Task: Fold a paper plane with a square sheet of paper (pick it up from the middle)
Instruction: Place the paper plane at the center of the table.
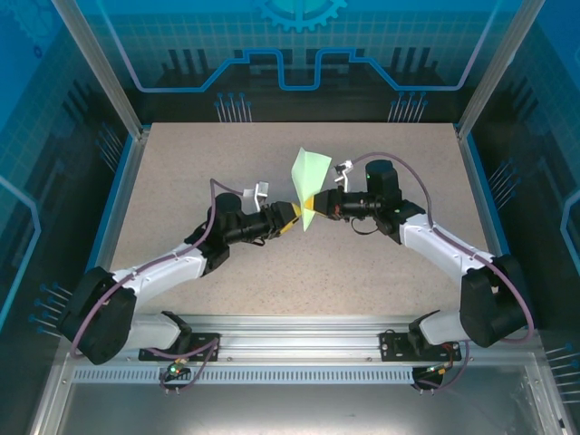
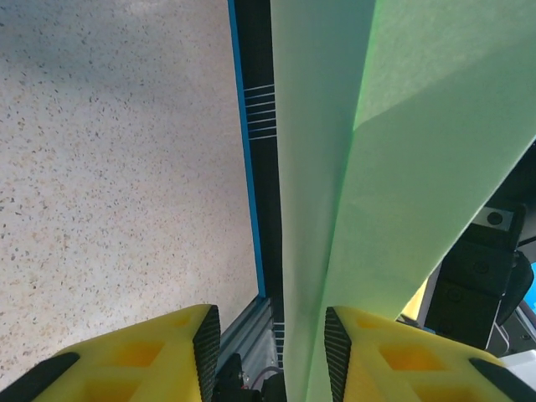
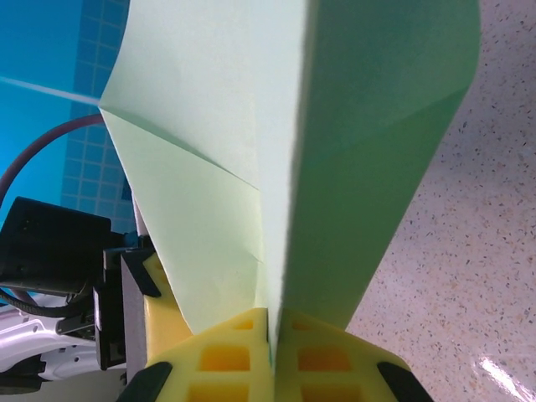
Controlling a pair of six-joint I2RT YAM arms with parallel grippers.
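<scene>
The pale green sheet of paper (image 1: 310,172), folded along a centre crease into a pointed paper plane shape, stands upright above the middle of the table. My right gripper (image 1: 319,208) is shut on its lower edge; in the right wrist view the paper (image 3: 251,126) rises out of the closed right gripper (image 3: 272,322). My left gripper (image 1: 297,214) meets it from the left. In the left wrist view the paper (image 2: 402,167) passes between the jaws of the left gripper (image 2: 270,335), lying against the right pad (image 2: 337,352), with a gap to the left pad.
The speckled beige table (image 1: 227,163) is ringed by a blue rim and patterned dark and blue walls (image 1: 82,109). An aluminium rail (image 1: 299,349) runs along the near edge by the arm bases. Both arms reach inward and nearly touch at mid-table.
</scene>
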